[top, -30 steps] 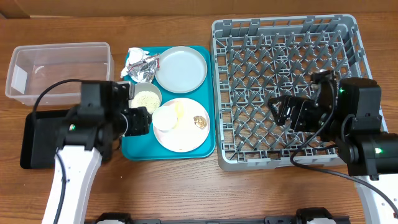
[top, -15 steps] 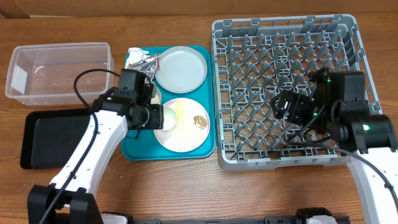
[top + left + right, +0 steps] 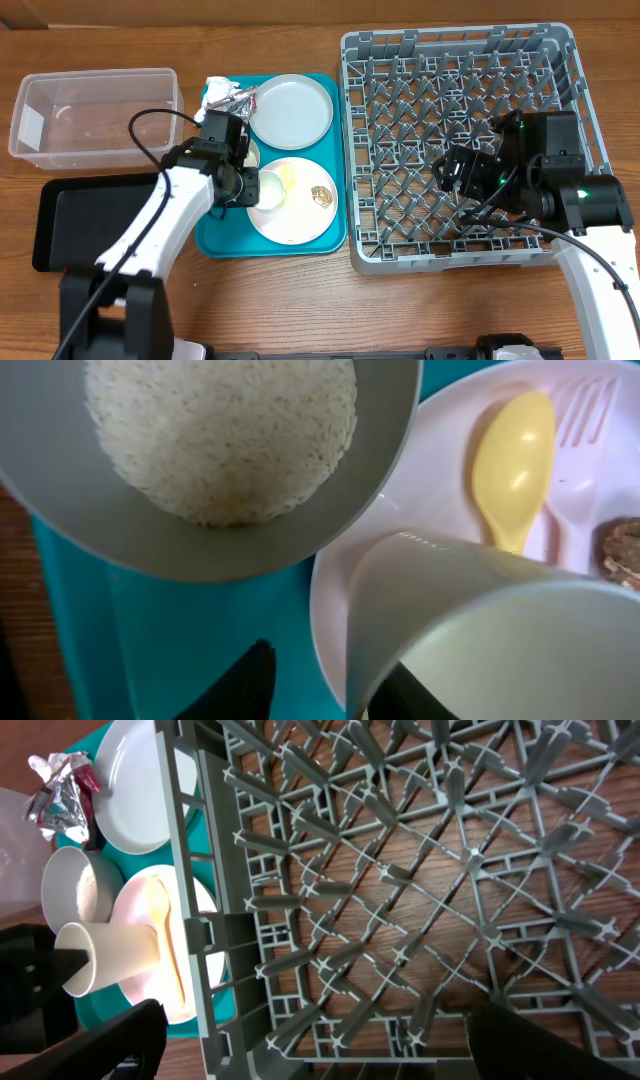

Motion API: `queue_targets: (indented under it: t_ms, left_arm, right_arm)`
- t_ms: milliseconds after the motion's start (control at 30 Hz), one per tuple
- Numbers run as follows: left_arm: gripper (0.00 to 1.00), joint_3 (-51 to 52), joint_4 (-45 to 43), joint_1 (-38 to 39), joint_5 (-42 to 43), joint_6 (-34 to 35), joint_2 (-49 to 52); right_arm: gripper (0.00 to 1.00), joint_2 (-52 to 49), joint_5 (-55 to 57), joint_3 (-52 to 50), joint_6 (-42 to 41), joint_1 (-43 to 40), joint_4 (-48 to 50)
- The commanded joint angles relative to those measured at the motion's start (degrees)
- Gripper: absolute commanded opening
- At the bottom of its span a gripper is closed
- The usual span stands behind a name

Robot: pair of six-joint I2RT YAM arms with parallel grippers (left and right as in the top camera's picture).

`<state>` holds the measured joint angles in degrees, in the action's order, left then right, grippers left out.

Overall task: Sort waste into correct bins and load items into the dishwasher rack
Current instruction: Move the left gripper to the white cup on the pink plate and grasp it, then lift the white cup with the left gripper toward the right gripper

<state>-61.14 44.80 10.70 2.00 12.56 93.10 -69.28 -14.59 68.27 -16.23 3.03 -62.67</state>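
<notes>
Narrowing this last second, my left gripper [image 3: 325,695] straddles the tipped white cup [image 3: 500,630] on the whitish-pink plate [image 3: 300,218]; whether it grips, I cannot tell. Right gripper [image 3: 450,175] waits spread above the grey pegged rack [image 3: 450,38], the cup's destination.

From overhead, the white cup [image 3: 268,188] is crowded at 10 o'clock by the small grey bowl of rice [image 3: 130,545] and at 3 o'clock by the thin yellow spoon [image 3: 288,178]. Bare wooden table [image 3: 300,300] is left at 6 o'clock of the flat teal tray [image 3: 215,245].
</notes>
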Motion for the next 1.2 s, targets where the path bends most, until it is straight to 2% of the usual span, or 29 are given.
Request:
queue_targets:
  t_ms: [0,67,100,333,500,567,600,700,900,1067,1167]
  left_arm:
    - [0.16,-0.94,-0.33,0.20,4.24,0.83,3.13]
    - [0.06,-1.03,-0.59,0.20,4.63,0.96,3.30]
    - [0.04,-1.40,-0.48,0.20,4.39,1.25,3.02]
    - [0.04,-3.72,2.58,0.20,4.26,1.86,0.24]
    - [0.04,-11.54,10.67,0.17,4.52,1.84,-4.66]
    - [0.04,-15.41,13.20,0.02,6.73,1.84,-6.45]
    - [0.04,-18.67,14.29,-0.57,9.49,1.81,-7.82]
    - [0.04,-22.69,14.47,-2.73,16.61,1.81,-9.49]
    - [0.04,-26.03,10.95,-10.91,41.83,3.45,-9.81]
    - [0.04,-26.03,8.33,-13.35,53.09,4.20,-9.81]
    - [0.04,-26.03,5.11,-12.87,60.63,4.42,-9.81]
  right_arm:
    - [1.00,0.33,0.63,1.51,-0.09,-0.15,-0.22]
    - [1.00,0.33,0.66,1.51,0.13,-0.15,-0.57]
    - [1.00,0.33,0.63,1.51,0.13,-0.15,-0.57]
    - [1.00,0.33,0.63,1.51,0.11,-0.15,-0.68]
    - [1.00,0.98,-0.33,1.64,0.17,-0.15,-0.04]
    - [1.00,1.77,-4.94,1.64,2.23,-0.15,1.14]
    - [1.00,2.67,-12.87,1.64,4.92,-0.15,3.19]
    - [1.00,3.43,-25.42,1.64,6.03,-0.15,7.06]
    - [1.00,2.27,-50.45,1.60,6.69,-0.15,17.22]
    - [1.00,0.46,-64.63,1.57,6.60,0.02,25.11]
    - [1.00,-0.57,-65.07,1.55,5.97,1.46,27.93]
